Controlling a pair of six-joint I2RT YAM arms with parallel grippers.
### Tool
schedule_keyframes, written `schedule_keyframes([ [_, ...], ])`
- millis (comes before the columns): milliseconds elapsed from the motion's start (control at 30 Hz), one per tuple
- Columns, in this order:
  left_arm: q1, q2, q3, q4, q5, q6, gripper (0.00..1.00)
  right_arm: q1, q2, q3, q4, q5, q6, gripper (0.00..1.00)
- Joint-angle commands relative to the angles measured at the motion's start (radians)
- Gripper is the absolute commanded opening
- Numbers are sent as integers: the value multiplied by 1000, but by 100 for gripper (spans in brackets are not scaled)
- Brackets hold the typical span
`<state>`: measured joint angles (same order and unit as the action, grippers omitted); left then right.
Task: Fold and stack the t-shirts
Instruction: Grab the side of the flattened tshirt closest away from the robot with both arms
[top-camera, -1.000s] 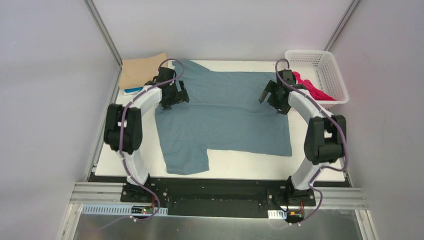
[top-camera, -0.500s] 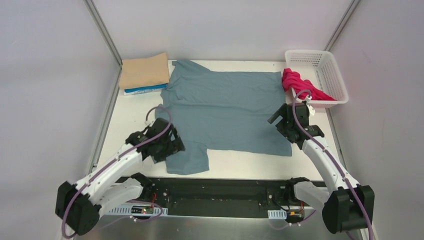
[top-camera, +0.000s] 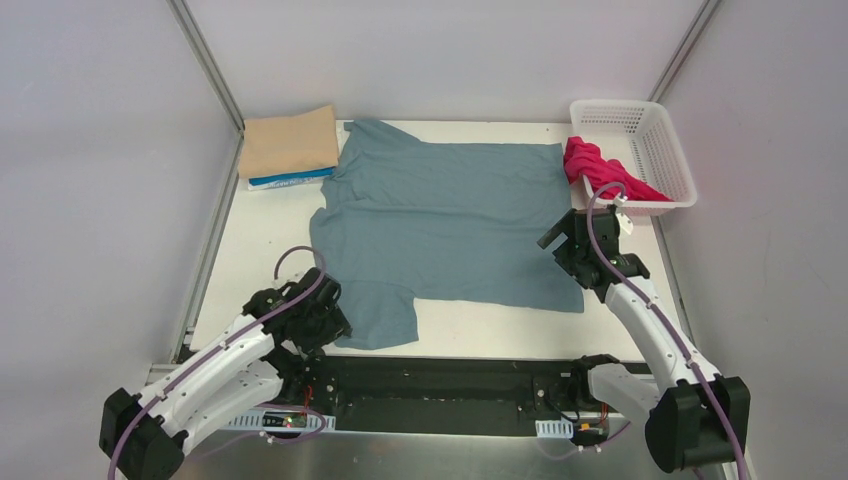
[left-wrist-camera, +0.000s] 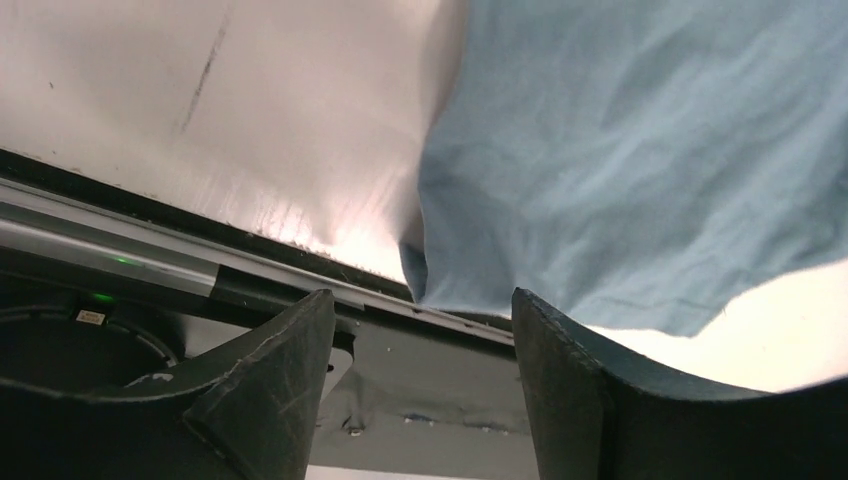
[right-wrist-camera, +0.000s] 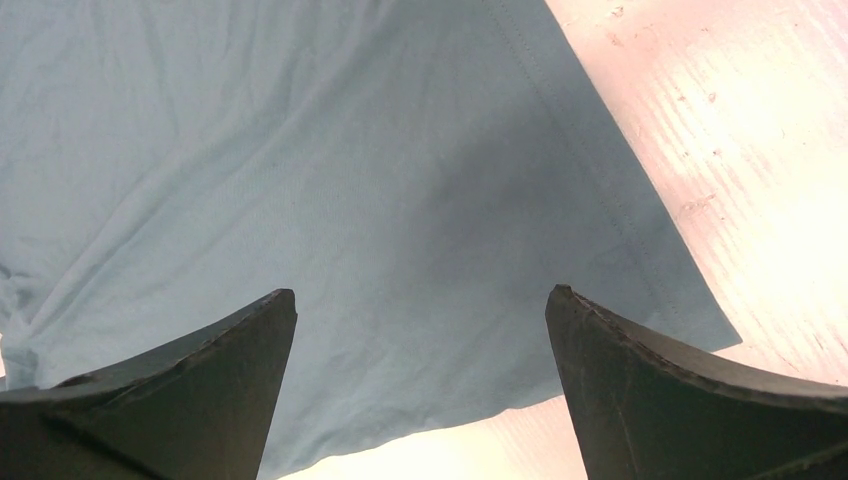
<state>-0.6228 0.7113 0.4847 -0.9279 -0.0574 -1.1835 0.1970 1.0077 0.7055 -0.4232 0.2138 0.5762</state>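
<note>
1. Tan t-shirt (top-camera: 290, 140): lay folded at the far-left corner of the table (top-camera: 255, 250), on top of a bright blue t-shirt (top-camera: 288, 182). Only a thin near edge of the blue one showed, so its fold could not be judged.
2. Left gripper (left-wrist-camera: 420, 296): jaws parted, holding nothing, low at the near edge of the table. In the wrist view the corner of the near sleeve lay ahead of the gap, not within it.
3. Teal-blue t-shirt (top-camera: 450, 225): was spread flat over the middle of the table, neck to the left, hem to the right, one sleeve pointing toward the near edge. It looked light, limp and not slippery. Lifted at one point it would probably sag and bunch. The better hold appeared to be two pinches at once through both layers, one at the sleeve or shoulder edge and one at the hem corner.
4. Right gripper (right-wrist-camera: 420, 292): jaws wide apart and empty, above the near-right hem corner of the same cloth. The fingertips did not touch the cloth.
5. Magenta-red t-shirt (top-camera: 597, 168): was crumpled over the left wall of the white basket (top-camera: 655, 125). The right arm's cable crossed it, and how much lay inside the basket was hidden.
</note>
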Motion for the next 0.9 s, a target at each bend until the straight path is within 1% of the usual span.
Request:
schedule_keyframes([
  [0, -8, 83, 1, 66, -95, -21, 61, -3, 9, -1, 3, 24, 8, 100],
  [67, -8, 122, 1, 114, -105, -20, 56, -4, 7, -3, 0, 33, 3, 100],
  [167, -9, 177, -6, 173, -78, 0, 53, -3, 0, -6, -22, 69, 1, 100],
  [233, -8, 210, -24, 206, -73, 5, 46, -8, -12, -16, -31, 96, 18, 100],
  [300, -9, 244, -30, 226, -54, 18, 28, -25, -27, -26, -49, 107, 49, 100],
  [333, -9, 250, -29, 226, -47, 26, 16, -38, -36, -29, -64, 114, 69, 100],
  [367, -9, 251, -30, 226, -44, 32, 1, -56, -45, -33, -88, 123, 89, 100],
  [500, -8, 216, -49, 226, -32, 49, 0, -88, -129, -73, -216, 188, 152, 100],
  [633, -8, 169, -55, 226, -27, 70, 0, -102, -211, -139, -300, 154, 237, 100],
  [767, -8, 134, -47, 227, -11, 97, 0, -103, -229, -234, -253, 122, 308, 98],
  [833, -8, 119, -46, 227, -11, 109, 0, -103, -196, -266, -185, 105, 313, 93],
  [867, -8, 114, -47, 227, -9, 115, 0, -103, -171, -276, -143, 88, 304, 88],
])
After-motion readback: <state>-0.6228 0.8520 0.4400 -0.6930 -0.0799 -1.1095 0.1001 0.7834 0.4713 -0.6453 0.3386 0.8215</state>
